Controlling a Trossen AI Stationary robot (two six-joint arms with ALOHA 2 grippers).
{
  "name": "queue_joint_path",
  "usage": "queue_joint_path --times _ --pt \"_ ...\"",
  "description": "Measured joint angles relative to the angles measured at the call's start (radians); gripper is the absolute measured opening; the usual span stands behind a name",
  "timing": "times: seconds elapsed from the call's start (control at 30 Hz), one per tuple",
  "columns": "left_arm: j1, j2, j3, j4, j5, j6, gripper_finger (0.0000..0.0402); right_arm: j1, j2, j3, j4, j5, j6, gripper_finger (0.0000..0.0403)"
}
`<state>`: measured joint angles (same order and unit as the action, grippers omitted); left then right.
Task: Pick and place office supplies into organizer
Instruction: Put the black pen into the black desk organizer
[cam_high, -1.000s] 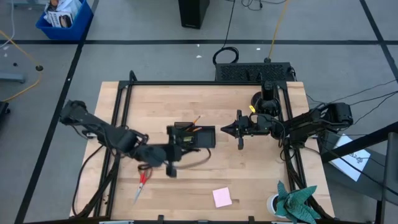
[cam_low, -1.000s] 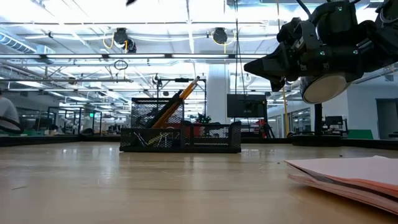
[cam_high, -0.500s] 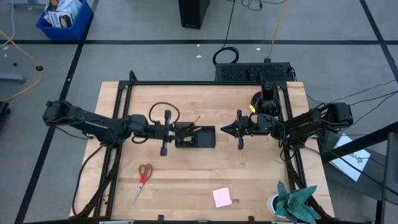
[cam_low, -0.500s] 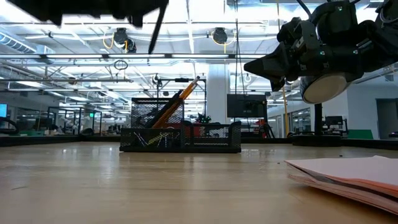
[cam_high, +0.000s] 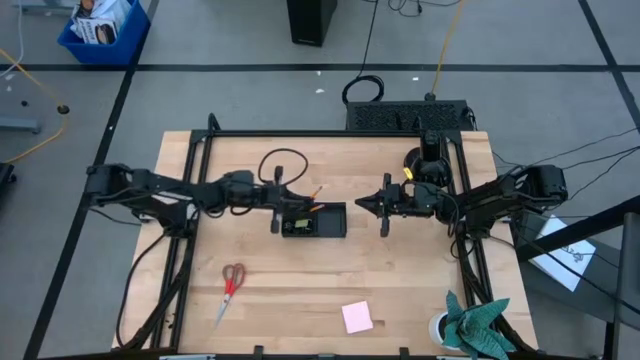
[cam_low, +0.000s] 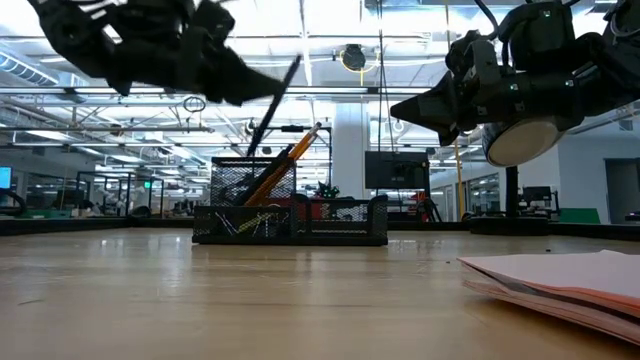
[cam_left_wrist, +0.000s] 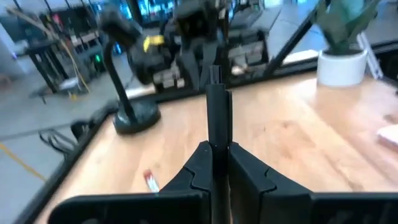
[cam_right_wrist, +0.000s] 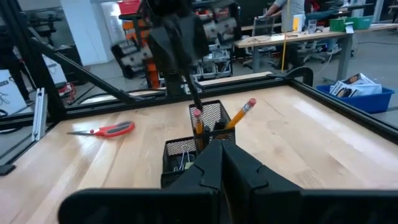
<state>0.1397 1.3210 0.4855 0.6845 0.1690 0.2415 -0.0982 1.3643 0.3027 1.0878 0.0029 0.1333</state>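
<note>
The organizer (cam_high: 318, 221), a black mesh tray with a tall cup at its left end, stands mid-table with orange pencils (cam_low: 285, 160) leaning in the cup. My left gripper (cam_low: 268, 92) hovers over that cup, pointing toward the table's right edge and shut on a thin dark pen (cam_low: 275, 105). The pen's lower end (cam_right_wrist: 198, 107) is at the cup's rim. My right gripper (cam_high: 364, 207) waits shut, right of the organizer and clear of it. Red-handled scissors (cam_high: 230, 288) and a pink sticky-note pad (cam_high: 357, 317) lie flat near the front edge. My left gripper pinches the pen's shaft (cam_left_wrist: 217, 138) between its two fingers (cam_left_wrist: 198, 163), around its middle. The fingers reach in about level from the table's left and lie across the pen. The pen is lifted clear of the table and slants, top end toward the right.
A potted plant (cam_high: 470, 325) stands at the front right corner. A round black mount base (cam_high: 421, 160) sits at the back right behind my right arm. A black metal frame (cam_high: 300, 134) runs along the table's far and side edges.
My left gripper has carried the pen from above the scissors toward the far edge, sinking toward the organizer's tall cup. Its wrist has tipped up a little, to about level. The pen now slants over the cup.
</note>
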Motion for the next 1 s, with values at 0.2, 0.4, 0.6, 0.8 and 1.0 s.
queue_joint_path --times 0.2,0.4,0.6,0.8,1.0 --pt "0.045 0.086 0.0 -0.004 0.011 -0.027 0.003 0.0 0.0 0.0 0.0 -0.002 -0.008 0.0" --pt "0.064 0.134 0.0 -0.045 0.011 -0.041 0.003 0.0 0.0 0.0 0.0 0.0 -0.018 0.0" --pt "0.063 0.139 0.001 -0.107 0.006 -0.044 0.003 0.0 0.0 0.0 0.0 -0.001 -0.018 0.0" --pt "0.07 0.139 -0.011 -0.086 -0.004 -0.086 0.003 0.0 0.0 0.0 0.0 -0.003 -0.015 0.0" --pt "0.089 0.139 -0.049 -0.021 -0.014 -0.15 0.003 0.002 0.0 0.0 0.0 -0.003 -0.014 0.0"
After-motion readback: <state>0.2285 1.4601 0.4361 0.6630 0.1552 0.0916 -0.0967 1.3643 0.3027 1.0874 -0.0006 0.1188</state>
